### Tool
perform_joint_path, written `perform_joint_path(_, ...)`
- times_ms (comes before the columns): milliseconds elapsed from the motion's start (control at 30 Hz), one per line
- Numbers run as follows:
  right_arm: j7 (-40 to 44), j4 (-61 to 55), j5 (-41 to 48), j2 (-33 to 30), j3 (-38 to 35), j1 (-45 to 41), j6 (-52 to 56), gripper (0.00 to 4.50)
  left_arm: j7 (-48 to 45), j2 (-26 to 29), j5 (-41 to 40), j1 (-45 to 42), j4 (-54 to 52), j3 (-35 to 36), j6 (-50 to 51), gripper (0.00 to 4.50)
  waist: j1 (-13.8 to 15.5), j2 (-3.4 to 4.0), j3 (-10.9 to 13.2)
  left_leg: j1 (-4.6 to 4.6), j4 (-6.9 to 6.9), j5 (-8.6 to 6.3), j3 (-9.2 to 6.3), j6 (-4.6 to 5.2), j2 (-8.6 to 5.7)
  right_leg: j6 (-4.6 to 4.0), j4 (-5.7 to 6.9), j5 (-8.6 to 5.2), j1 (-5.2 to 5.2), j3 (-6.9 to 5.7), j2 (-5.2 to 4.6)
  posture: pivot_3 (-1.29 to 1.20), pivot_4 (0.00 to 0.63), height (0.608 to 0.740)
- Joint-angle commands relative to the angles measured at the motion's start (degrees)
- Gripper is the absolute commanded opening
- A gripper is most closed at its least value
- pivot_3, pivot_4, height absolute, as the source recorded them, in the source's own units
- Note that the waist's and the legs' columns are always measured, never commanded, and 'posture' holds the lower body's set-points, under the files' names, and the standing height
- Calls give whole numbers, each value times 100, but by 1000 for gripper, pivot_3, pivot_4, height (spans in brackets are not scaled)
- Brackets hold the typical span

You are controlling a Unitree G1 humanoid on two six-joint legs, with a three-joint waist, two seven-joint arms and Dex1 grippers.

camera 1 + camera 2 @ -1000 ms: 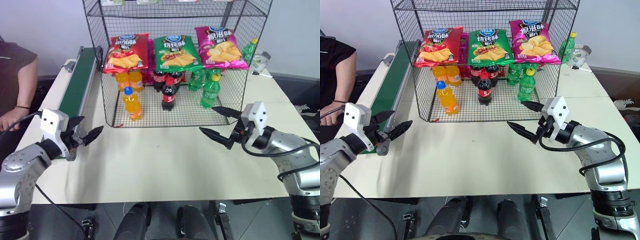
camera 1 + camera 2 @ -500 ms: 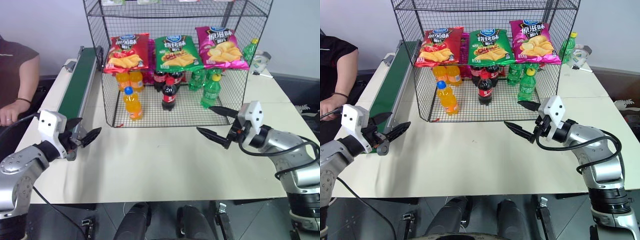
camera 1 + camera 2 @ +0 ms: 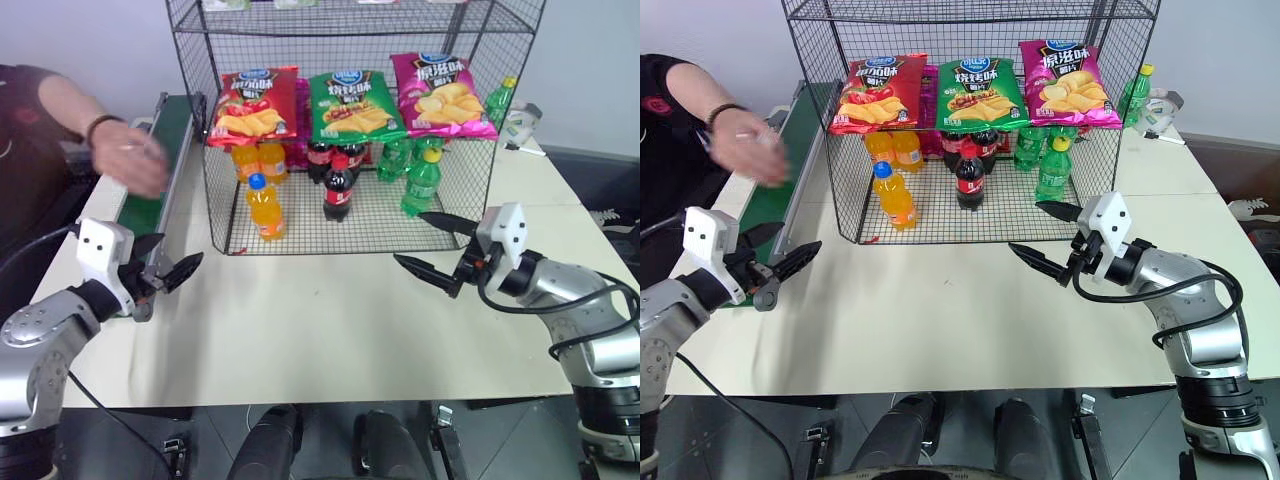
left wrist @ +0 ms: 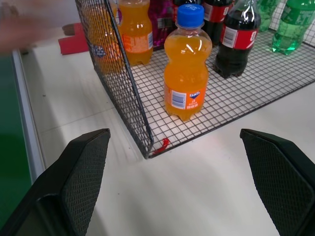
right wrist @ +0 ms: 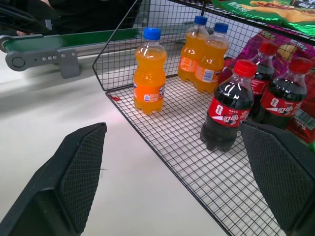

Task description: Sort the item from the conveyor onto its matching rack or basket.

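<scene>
Standing bottle: we see the orange soda bottle upright on the wire rack's bottom tier.
Left pincer: apart, empty, beside the conveyor.
Right pincer: apart, empty, above the table.
Person's hand: over the conveyor.

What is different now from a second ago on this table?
The person's hand has risen from the table edge and reached out over the long dark-green conveyor belt. Both grippers, left and right, stayed open and unmoved; the bottles in the black wire-mesh rack kept their places.
</scene>
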Motion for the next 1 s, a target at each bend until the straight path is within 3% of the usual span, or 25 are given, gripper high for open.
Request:
perform_joint_path(33, -2, -49, 15, 63, -109, 5, -161, 4500, 60, -1, 75, -126, -19, 32, -129, 4431, 1, 0, 0, 0, 0, 0, 0, 0, 0, 0, 0, 0, 0, 0, 0, 0, 150, 740)
perform_joint_path(1000, 64, 26, -52, 284, 178, -345, -58, 4500, 484, -196, -112, 100, -365, 425, 153, 4431, -1, 1, 1, 0, -1, 0, 0, 0, 0, 0, 0, 0, -1, 0, 0, 0, 150, 740)
